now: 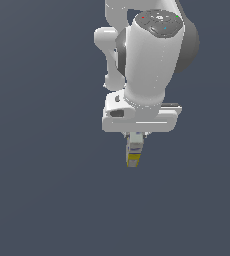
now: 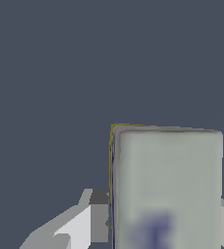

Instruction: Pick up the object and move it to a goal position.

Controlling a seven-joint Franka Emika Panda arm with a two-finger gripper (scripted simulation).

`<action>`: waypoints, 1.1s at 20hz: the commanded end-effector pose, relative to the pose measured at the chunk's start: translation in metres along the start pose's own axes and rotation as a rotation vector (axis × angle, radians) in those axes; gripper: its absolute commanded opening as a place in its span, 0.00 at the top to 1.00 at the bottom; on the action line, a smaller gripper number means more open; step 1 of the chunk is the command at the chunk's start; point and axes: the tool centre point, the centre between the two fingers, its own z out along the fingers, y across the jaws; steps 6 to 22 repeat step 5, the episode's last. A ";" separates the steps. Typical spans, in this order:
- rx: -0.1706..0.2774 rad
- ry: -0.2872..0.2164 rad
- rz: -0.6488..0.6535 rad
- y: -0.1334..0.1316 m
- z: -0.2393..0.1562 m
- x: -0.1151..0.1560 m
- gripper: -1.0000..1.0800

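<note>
You see one arm (image 1: 152,55) in the exterior view, white with dark grey joint sections, reaching down from the upper part of the picture. Its last link stands close to vertical, and the flat white hand body lies crosswise beneath it. The gripper (image 1: 135,145) points straight down below that body.

The gripper is closed narrow on the object (image 1: 133,156). In the exterior view the object hangs upright between the fingers: its pale upper part sits within the grasp and its yellow lower end projects below the fingertips. Nothing but the plain dark grey surface (image 1: 47,200) lies around it; you cannot tell from that view whether the yellow end touches the surface or hangs clear of it.

In the wrist view the object (image 2: 167,185) fills much of the picture as a pale grey-white block with rounded corners. A thin yellow edge shows along its far end and side. One finger (image 2: 92,219) presses against its flank; a sliver of the opposite finger shows at the other flank.

Markings: a blurred bluish-purple mark sits on the pale face of the object in the wrist view. You cannot read it as letters or as a brand.

Count: one arm, one gripper, one object.
</note>
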 end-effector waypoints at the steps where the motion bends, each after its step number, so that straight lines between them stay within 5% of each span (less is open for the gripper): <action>1: 0.000 0.000 0.000 -0.002 -0.002 0.003 1.00; 22: 0.000 0.000 0.000 -0.002 -0.003 0.005 1.00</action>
